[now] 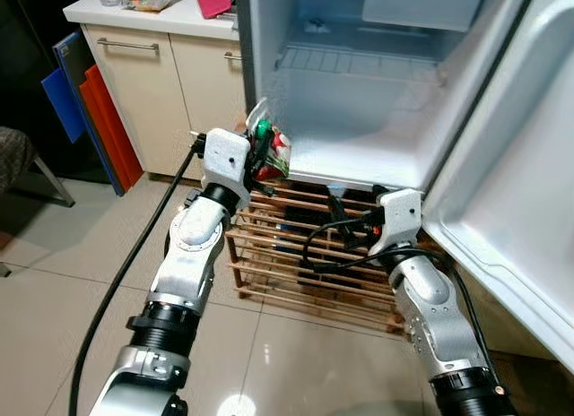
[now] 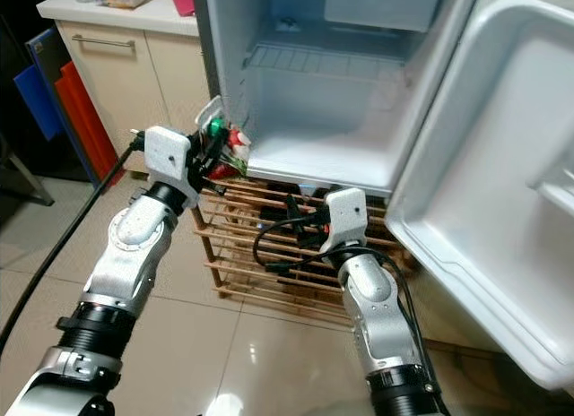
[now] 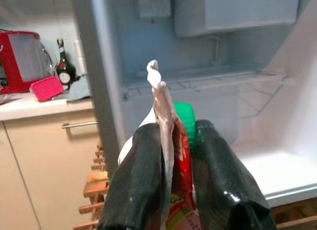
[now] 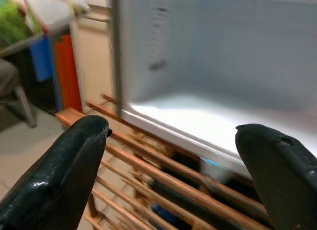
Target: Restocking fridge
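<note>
White small fridge stands open on a slatted wooden rack as the robot's left gripper lifts a crinkled plastic food packet to its lower left corner.

Seen from the head, the packet, with red and green printing, hangs just outside the fridge's front edge, the open white door swung to the right and the right gripper low before the rack beneath the cabinet. Through the left wrist camera, both black fingers are pinched tight on the packet, a green cap-like part, possibly a lid, showing behind its sealed top; a beige cupboard carries a pink box. Through the right wrist camera, somewhat blurred, the fingers are spread wide, holding nothing, facing the fridge's bare floor and the rack's slats.
</note>
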You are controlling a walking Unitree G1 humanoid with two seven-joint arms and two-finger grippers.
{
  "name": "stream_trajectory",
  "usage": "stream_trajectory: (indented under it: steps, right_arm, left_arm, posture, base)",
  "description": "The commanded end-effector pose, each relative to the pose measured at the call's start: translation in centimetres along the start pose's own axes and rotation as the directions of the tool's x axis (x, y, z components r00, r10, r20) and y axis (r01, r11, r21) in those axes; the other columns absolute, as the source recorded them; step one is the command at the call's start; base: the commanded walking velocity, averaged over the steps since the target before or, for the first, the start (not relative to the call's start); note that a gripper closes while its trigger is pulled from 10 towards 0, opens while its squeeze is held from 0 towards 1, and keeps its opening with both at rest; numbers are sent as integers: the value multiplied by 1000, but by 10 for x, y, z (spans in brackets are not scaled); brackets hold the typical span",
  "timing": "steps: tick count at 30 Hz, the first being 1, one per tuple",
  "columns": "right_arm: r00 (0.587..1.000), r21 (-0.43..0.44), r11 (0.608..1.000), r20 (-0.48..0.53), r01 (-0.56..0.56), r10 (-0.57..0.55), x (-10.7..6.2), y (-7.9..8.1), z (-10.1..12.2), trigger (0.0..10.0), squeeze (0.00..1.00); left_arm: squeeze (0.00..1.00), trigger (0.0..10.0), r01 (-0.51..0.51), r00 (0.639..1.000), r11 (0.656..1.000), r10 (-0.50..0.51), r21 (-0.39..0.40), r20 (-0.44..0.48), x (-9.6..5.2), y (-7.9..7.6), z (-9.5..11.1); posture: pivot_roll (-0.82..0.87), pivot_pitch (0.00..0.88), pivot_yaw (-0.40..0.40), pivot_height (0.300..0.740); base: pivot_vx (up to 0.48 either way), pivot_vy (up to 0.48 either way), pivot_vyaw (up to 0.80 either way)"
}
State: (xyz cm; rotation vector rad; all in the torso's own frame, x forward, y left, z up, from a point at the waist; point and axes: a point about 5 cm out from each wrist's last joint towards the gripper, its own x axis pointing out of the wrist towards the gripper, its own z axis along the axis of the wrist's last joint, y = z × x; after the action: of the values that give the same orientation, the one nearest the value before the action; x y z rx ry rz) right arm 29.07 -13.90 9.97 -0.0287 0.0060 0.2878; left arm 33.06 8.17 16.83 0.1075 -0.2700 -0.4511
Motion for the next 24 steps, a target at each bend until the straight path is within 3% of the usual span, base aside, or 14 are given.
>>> stream_trajectory:
  steps: [1,10,13,19,24]
  right_arm:
    - [999,5,999,37,-34,34,5,11,8,10000,0]
    - [999,0,1000,39,-10,10,6,8,8,10000,0]
    - [999,-6,999,19,39,-39,8,3,6,10000,0]
    - [998,-21,998,16,61,-61,6,0,4,10000,0]
    - [998,-32,997,8,70,-70,7,-2,2,10000,0]
  left_arm:
    - [0,10000,-30,1000,999,30,23,6,-2,13,4]
    - [0,10000,36,999,997,-36,75,-10,9,10,9]
    - [0,10000,26,1000,992,-25,124,-12,14,9,12]
    - [0,10000,36,999,994,-35,107,-14,13,7,11]
    - [0,10000,56,998,994,-55,96,-16,12,1,10]
  posture:
    - [-45,0,-4,740]
    - [-45,0,-4,740]
    - [-45,0,0,740]
    - [-44,0,1,740]
    - [-40,0,-1,740]
  base:
    - [364,311,0]
    - [466,33,0]
    - [480,0,-729]
    - [0,0,-768]
    - [0,0,-178]
